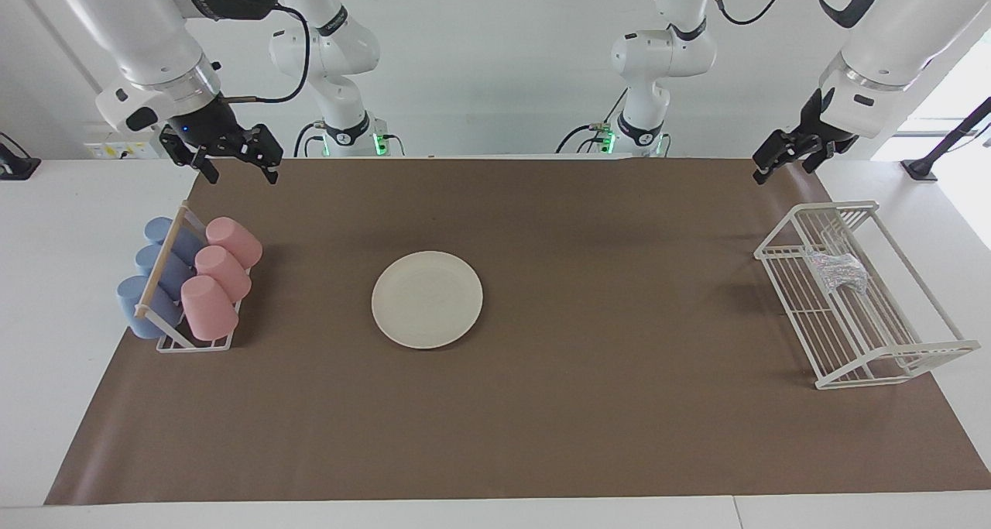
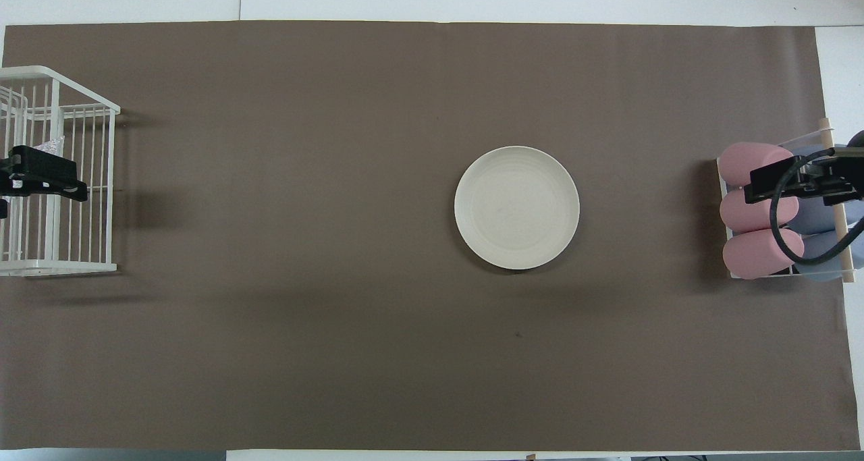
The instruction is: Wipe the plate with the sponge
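1. Surface point(image 1: 46, 297): white, covered by a wide brown paper mat point(image 1: 588, 405).
2. White wire rack point(image 1: 882, 358): on the mat at the left arm's end; holds the small silvery wrinkled mesh sponge point(image 1: 836, 270).
3. Small rack of three pink and three blue tumblers point(image 1: 193, 281): at the right arm's end.
4. Round flat cream-white plate point(image 1: 426, 299): mid-mat, bare, well apart from both racks.
5. Left tool point(image 1: 783, 163): up in the air over the mat's edge near the wire rack, released, holding nothing.
6. Right tool point(image 1: 238, 169): hangs above the tumbler rack's middle, fingers spread, empty.
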`<action>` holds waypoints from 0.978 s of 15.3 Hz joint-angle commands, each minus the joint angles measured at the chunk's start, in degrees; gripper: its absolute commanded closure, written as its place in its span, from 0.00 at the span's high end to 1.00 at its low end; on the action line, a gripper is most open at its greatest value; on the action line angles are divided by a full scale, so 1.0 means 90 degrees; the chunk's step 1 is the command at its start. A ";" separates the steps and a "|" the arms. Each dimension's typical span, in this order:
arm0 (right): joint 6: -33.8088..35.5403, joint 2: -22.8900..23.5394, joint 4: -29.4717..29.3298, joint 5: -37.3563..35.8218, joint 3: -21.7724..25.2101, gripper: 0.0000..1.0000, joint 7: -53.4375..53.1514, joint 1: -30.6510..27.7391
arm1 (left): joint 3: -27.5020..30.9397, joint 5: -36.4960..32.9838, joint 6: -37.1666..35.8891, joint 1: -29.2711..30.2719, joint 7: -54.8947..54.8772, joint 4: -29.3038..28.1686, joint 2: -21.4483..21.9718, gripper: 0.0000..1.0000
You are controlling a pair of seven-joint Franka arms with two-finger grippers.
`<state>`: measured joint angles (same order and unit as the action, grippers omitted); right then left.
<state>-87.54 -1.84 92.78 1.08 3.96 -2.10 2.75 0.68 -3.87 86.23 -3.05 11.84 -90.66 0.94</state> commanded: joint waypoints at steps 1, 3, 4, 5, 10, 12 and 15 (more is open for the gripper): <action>0.0088 -0.0039 -0.0045 0.0027 -0.0030 1.00 -0.0341 -0.0003 | -0.0056 -0.0876 0.0311 -0.0295 0.0305 -0.0327 0.0004 1.00; 0.0098 -0.0039 -0.0045 0.0027 -0.0030 1.00 -0.0566 0.0056 | -0.0085 -0.1616 0.0341 -0.0402 0.0374 -0.0336 -0.0289 1.00; 0.0108 -0.0039 -0.0045 0.0027 -0.0030 1.00 -0.0664 0.0056 | -0.0086 -0.2066 0.0380 -0.0587 0.0384 -0.0336 -0.0542 1.00; 0.0118 -0.0039 -0.0036 0.0037 -0.0030 1.00 -0.0829 0.0056 | -0.0086 -0.2505 0.0380 -0.0695 0.0403 -0.0298 -0.0844 1.00; 0.0410 -0.0108 0.0013 0.0163 -0.0069 1.00 -0.2312 0.0056 | -0.0086 -0.4206 0.0565 -0.0833 0.0413 -0.0278 -0.1850 1.00; 0.0420 -0.0108 0.0013 0.0387 -0.0069 1.00 -0.2947 0.0056 | -0.0086 -0.4763 0.0546 -0.0862 0.0403 -0.0113 -0.2290 1.00; 0.0420 -0.0108 0.0013 0.0574 -0.0079 1.00 -0.3631 0.0066 | -0.0086 -0.5467 0.0555 -0.0901 0.0384 -0.0043 -0.2682 1.00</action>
<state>-84.44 -2.27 92.78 4.89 3.47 -30.38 3.37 -0.62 -49.37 91.34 -10.23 15.55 -93.08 -20.69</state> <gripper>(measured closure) 0.000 0.000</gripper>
